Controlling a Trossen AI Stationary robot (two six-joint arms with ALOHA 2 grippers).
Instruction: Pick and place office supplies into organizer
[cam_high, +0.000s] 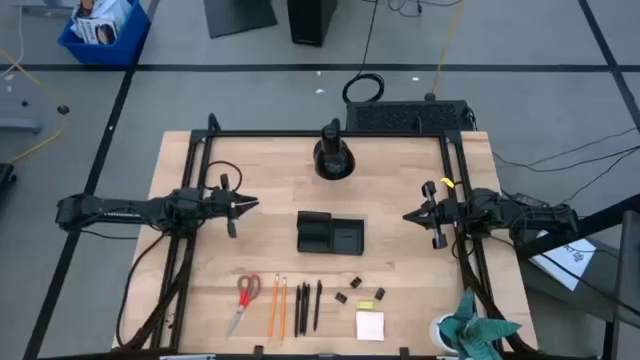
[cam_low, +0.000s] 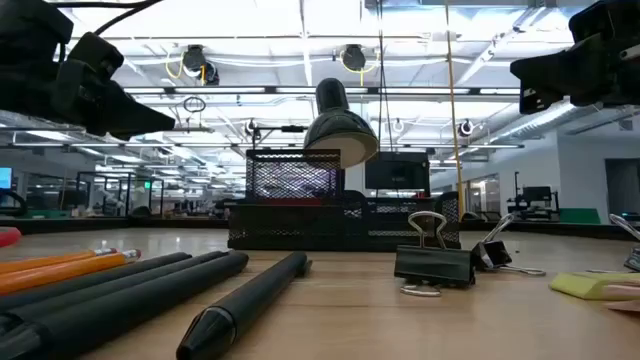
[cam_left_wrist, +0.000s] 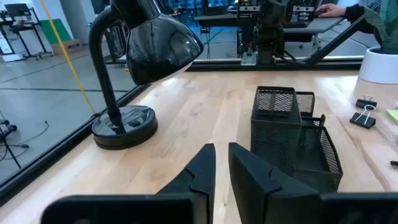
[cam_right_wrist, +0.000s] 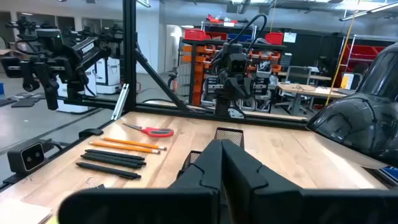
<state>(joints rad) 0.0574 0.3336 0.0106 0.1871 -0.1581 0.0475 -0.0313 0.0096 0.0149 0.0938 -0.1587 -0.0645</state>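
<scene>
**A:** Starting at nine o'clock of the organizer (cam_high: 330, 233): left gripper (cam_high: 248, 205) hanging above the table (cam_high: 420, 300), tip aimed at three o'clock. Fingers pinched to a narrow slit, nothing between them.

**B:** Confirmed from the left wrist view: just a thin gap, bare wood beneath. And the tray itself?

**A:** Sitting near mid-table, black, divided, nothing visible inside from above. Desk lamp (cam_high: 333, 158) at its twelve o'clock, near the far edge.

**B:** Now the row at six o'clock of the tray, along the near edge, left to right.

**A:** Red-handled scissors (cam_high: 245, 298) first, lying at a slant. Then two orange pencils (cam_high: 272, 305) side by side, then three black pens (cam_high: 308, 306), all pointing roughly twelve to six.

**B:** Further right, at about five o'clock of the tray?

**A:** Small black clips (cam_high: 353, 281) scattered, a tiny yellow-green piece (cam_high: 365, 301) among them. Sticky-note pad (cam_high: 369, 325) just nearer the edge. All flat on the wood, well apart from both grippers.

**B:** And the far right?

**A:** Right gripper (cam_high: 408, 216) at three o'clock of the tray, tip pointing to nine o'clock. Fingers pressed together, gripping nothing, also held above the table. Potted plant (cam_high: 470, 330) in the near right corner, around five o'clock.
</scene>
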